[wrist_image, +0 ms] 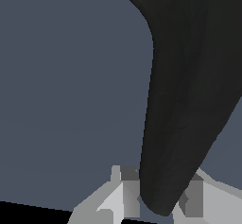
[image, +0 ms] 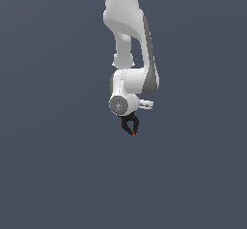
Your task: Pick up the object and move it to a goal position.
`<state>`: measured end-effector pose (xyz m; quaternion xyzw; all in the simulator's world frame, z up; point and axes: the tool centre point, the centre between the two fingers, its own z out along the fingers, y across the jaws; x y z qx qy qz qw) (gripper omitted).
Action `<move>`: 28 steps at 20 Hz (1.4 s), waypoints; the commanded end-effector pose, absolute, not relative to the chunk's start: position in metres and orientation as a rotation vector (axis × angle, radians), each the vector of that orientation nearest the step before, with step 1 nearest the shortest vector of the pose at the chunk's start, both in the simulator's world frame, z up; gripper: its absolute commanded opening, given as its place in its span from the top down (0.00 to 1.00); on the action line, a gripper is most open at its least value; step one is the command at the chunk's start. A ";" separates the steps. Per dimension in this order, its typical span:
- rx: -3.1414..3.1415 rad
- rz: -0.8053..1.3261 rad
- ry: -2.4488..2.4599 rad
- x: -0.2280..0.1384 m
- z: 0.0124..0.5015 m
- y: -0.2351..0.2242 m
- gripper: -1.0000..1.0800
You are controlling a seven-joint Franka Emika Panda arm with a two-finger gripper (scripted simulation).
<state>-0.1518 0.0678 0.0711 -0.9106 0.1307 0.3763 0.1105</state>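
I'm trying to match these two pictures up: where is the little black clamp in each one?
Exterior view: the clamp hangs just under the white arm's tip, near the picture's middle, red tip lowest.
Wrist view: the clamp is the big dark shape that fills much of the picture, its narrow end between the grey fingers.
Shared landmark: the pincer around the clamp; plain grey background behind.

A bare simulator scene: flat, featureless slate-grey backdrop [image: 48,175] filling the frame, only a smooth white rendered robot arm [image: 130,30] at upper centre and the small black clamp at its tip.
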 end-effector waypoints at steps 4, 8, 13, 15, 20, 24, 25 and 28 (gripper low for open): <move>-2.676 1.103 0.381 -0.126 0.108 0.115 1.00; -2.676 1.103 0.381 -0.107 0.135 0.149 1.00; -2.675 1.103 0.381 -0.086 0.163 0.185 1.00; -2.675 1.103 0.382 -0.078 0.172 0.198 1.00; -2.675 1.103 0.382 -0.062 0.192 0.225 1.00; -2.675 1.102 0.383 -0.052 0.204 0.240 1.00; -2.676 1.102 0.384 -0.050 0.206 0.242 1.00; -2.676 1.102 0.384 -0.045 0.211 0.250 1.00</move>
